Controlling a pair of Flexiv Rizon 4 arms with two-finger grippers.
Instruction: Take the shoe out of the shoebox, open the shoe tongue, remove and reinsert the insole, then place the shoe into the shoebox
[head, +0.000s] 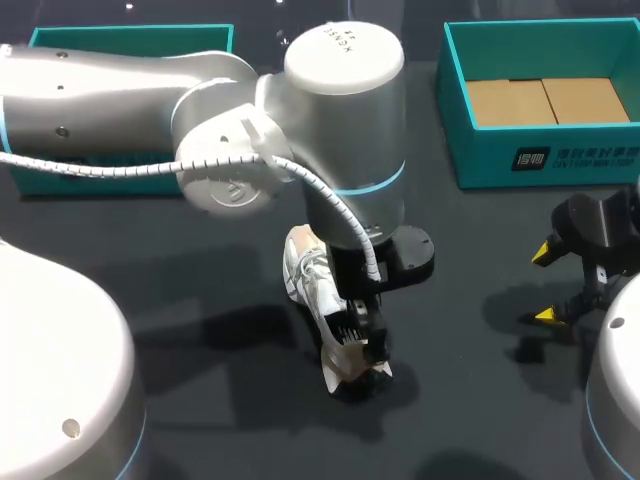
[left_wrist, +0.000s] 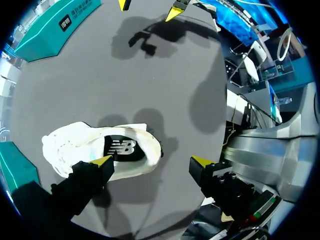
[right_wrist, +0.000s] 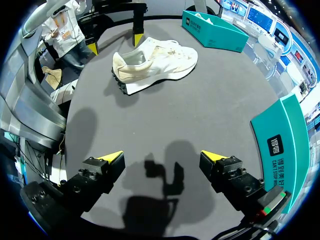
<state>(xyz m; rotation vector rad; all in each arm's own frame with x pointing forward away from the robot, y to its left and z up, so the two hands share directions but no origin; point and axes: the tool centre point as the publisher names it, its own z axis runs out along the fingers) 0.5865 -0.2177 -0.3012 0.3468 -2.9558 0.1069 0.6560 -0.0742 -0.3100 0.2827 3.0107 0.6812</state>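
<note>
Closest to the head camera loom the pale housings of my left arm (head: 340, 110), and they hide much of the shoe (left_wrist: 75, 145), so I lean on the wrist views. What worries me most is the pose of the left gripper (left_wrist: 151, 161). It hangs over the heel end with its jaws wide; one yellow tip sits over the rim of the shoe's opening, and the other stands out over bare table (head: 480, 400) beside the heel. Closing from here would, I judge, shut on air above the shoe rather than catch the dark insole (left_wrist: 122, 148), which lies flat inside the opening. Nothing pins the shoe down. The right gripper (right_wrist: 162, 156), jaws also wide and holding nothing, hovers over bare table well apart from it, nearer the open shoebox (head: 540, 160), so any sideways push could slide or tip the shoe. Whether the left tip touches the rim I cannot tell. The shoe itself rests on the table outside the box. Its heel part lies under the gap between the left fingers, crowded toward one of them, and its toe runs out past that finger.
</note>
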